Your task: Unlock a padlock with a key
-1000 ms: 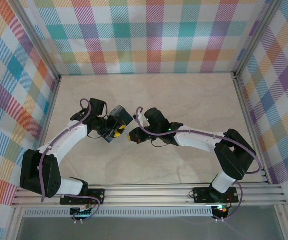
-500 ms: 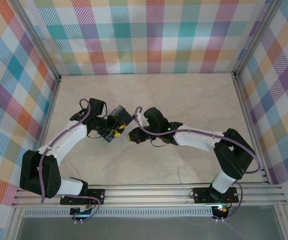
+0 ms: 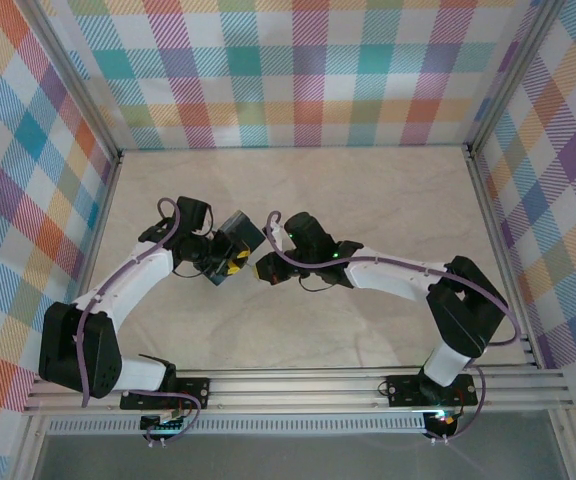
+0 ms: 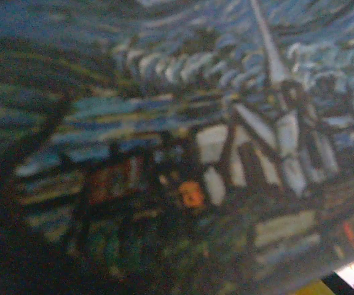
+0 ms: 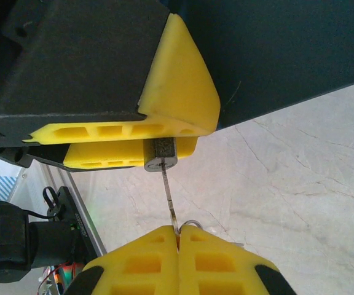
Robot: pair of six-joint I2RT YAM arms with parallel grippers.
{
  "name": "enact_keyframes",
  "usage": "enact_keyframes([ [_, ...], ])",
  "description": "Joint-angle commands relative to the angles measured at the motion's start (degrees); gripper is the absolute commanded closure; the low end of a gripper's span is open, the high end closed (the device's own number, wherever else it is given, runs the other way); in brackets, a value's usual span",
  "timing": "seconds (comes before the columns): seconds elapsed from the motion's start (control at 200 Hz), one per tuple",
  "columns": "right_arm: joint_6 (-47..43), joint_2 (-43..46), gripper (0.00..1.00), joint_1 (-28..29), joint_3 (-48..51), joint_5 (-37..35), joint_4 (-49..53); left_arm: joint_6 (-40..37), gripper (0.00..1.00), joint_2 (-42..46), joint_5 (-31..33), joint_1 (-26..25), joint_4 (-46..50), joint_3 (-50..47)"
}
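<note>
Right wrist: our right claw [image 5: 178,236] pinches key [image 5: 169,196], tip at padlock [image 5: 160,153] bottom edge (left claw [image 3: 230,263] grips box [image 5: 275,49]); open table [image 5: 300,178] beyond.

The box [image 4: 177,147] was blurred, its edges cut off by the frame. The key's [image 5: 169,196] head sat hidden between the right claw's [image 5: 178,241] closed tips; the padlock's [image 5: 160,155] shackle was hidden too.

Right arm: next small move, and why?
Probably push the right gripper forward to slide in the thin grey metal key: it is pinched shut on the key, whose tip meets the small dark padlock between the left gripper's yellow fingers.
</note>
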State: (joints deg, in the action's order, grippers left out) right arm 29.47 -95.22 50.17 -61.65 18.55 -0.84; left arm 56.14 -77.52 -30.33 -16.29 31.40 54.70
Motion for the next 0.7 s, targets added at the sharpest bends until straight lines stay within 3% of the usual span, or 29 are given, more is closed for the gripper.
enact_keyframes([
  [0.0, 0.32, -1.52, 1.00, -0.25, -1.98, 0.34, -3.38, 0.40, 0.88, 2.35, -2.13, 0.34, 0.59, 1.22],
  [0.27, 1.39, -1.29, 1.00, 0.15, -3.12, -1.51, -5.26, -2.04, 0.88, 2.24, 1.20, -0.32, 3.71, 1.74],
  [0.695, 3.62, -5.22, 1.00, 0.89, -7.36, -0.37, -8.75, 0.19, 0.88, 0.83, -0.02, -2.34, 0.28, 0.60],
])
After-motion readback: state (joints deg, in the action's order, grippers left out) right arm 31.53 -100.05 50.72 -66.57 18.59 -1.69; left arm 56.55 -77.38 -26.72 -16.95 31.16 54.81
